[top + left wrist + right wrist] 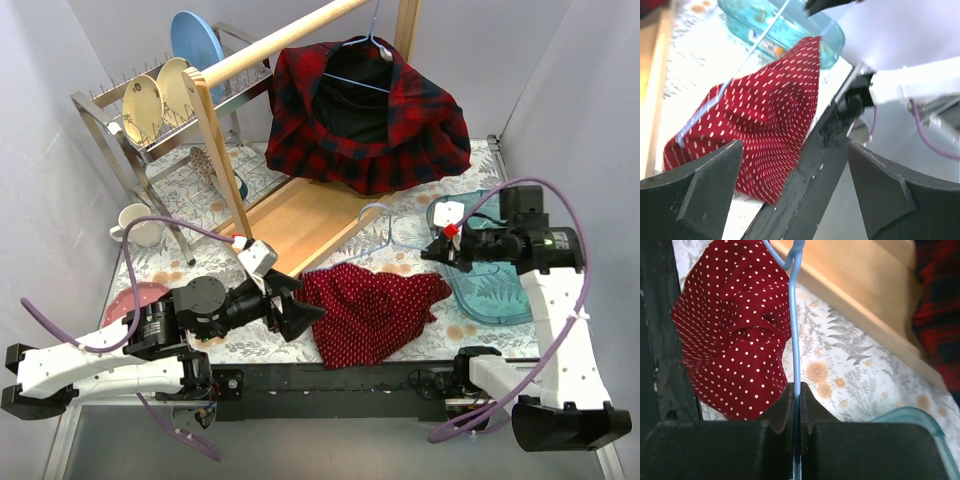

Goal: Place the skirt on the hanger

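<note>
Item: red white-dotted fabric skirt, draped over the hanger's lower bar, held up above the floral-patterned counter at the middle of the near edge. Item: light-blue thin wire hanger, held up from the skirt's far border toward the right edge, its lower bar under the cloth; whether it has entered the waistband cannot be told. Right fingers: pressed together on the hanger's straight rod, holding it well above the counter. Left fingers: spread wide, empty, just beside the skirt's left border and aimed at the cloth. Also present: red-and-black plaid garment on its own hanger from the pale wooden rail toward the far edge, and a teal glass dish at the right edge. Step judged in hand: bringing hanger and skirt together, with the skirt already hung over the hanger's bar. The next move is judged to call for the left fingers to straighten the skirt on the hanger. The right fingers could then carry the hanger with the skirt to the rail.
</note>
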Available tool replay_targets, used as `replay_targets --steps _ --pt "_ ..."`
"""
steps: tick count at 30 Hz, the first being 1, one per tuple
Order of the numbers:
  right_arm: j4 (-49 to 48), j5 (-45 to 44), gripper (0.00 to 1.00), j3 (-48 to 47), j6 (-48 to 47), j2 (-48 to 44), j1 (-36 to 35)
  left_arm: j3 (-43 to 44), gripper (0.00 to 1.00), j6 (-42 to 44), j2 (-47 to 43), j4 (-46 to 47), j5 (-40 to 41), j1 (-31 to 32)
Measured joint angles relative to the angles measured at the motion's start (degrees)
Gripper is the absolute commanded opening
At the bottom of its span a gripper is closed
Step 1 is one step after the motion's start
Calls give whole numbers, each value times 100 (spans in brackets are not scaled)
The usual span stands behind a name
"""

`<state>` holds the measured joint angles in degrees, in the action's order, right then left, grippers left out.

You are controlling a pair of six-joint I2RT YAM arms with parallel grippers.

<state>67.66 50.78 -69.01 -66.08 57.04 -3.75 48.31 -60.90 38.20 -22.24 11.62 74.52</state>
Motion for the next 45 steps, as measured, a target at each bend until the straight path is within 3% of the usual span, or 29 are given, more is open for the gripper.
replay_targets --steps 6,14,22,31,36,38,39,43,45 --pt "-234 17 1 -1366 1217 -118 35 52 73 -240 247 188 151 0" --pt "-577 0 1 -2308 2743 120 37 999 76 -352 2511 1108 369 382" --pt "-1150 -284 1 -2297 4127 -101 37 1554 63 -214 4415 2446 2052 916" --pt "-1731 -179 1 -1888 5045 -131 37 1781 72 566 4972 3910 3362 1346" --pt "-1871 -177 1 -1757 5281 -118 37 1915 56 979 5125 4481 3644 1331" --pt "-1923 -179 1 -1742 5351 -122 37 2002 57 1075 5202 4658 3602 1335" --pt "-1965 -179 1 -1740 5403 -122 37 2037 64 1108 5237 4712 3585 1335" --pt "-2044 -177 1 -1738 5528 -122 37 2205 75 1121 5436 4767 3606 1325" --pt "-2103 -170 1 -1731 5591 -122 37 2238 75 1019 5515 4712 3609 1283"
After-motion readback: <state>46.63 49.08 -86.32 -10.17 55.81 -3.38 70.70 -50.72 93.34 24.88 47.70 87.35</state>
